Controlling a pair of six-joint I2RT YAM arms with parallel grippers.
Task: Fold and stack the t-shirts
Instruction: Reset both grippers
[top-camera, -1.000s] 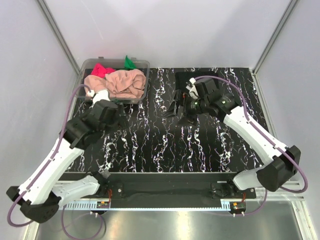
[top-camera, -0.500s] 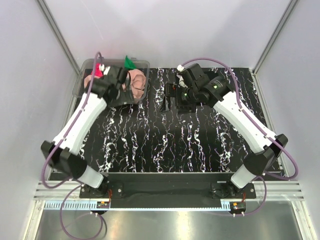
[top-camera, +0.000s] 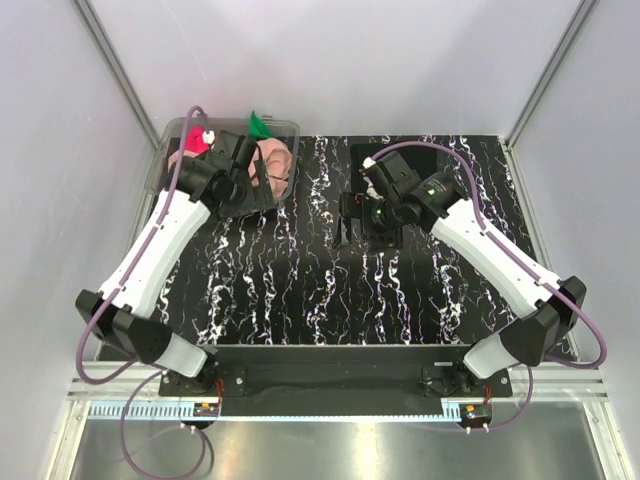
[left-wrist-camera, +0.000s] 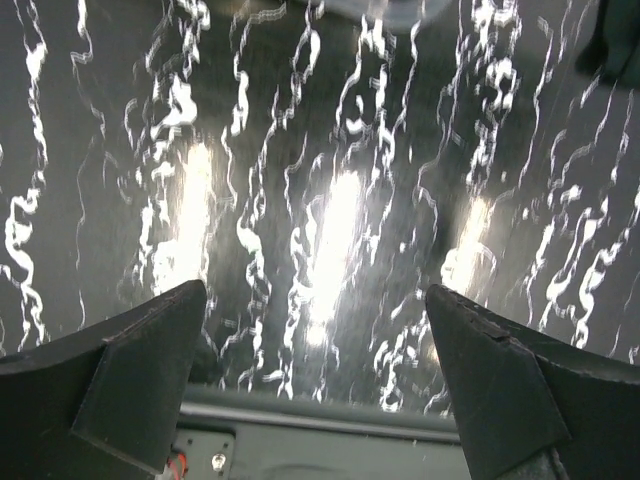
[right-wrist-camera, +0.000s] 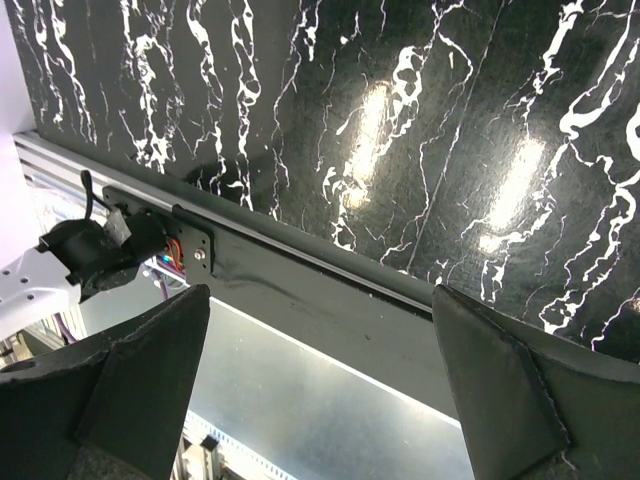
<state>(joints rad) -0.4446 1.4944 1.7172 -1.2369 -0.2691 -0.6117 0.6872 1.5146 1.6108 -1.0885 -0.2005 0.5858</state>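
Table top: black with white marble veining, smooth and glossy, mirroring the lamps. Tub, far left: clear, shiny plastic, holding soft matt cloth, namely a peach-pink t-shirt, a pink-red t-shirt and a green t-shirt. Near edge: brushed metal plate; arm shells: smooth white plastic.

Perhaps half the peach-pink t-shirt behind left arm

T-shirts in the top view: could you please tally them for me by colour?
peach-pink shirt: 1
pink-red shirt: 1
green shirt: 1
black shirt, flat on the table: 1
Total: 4
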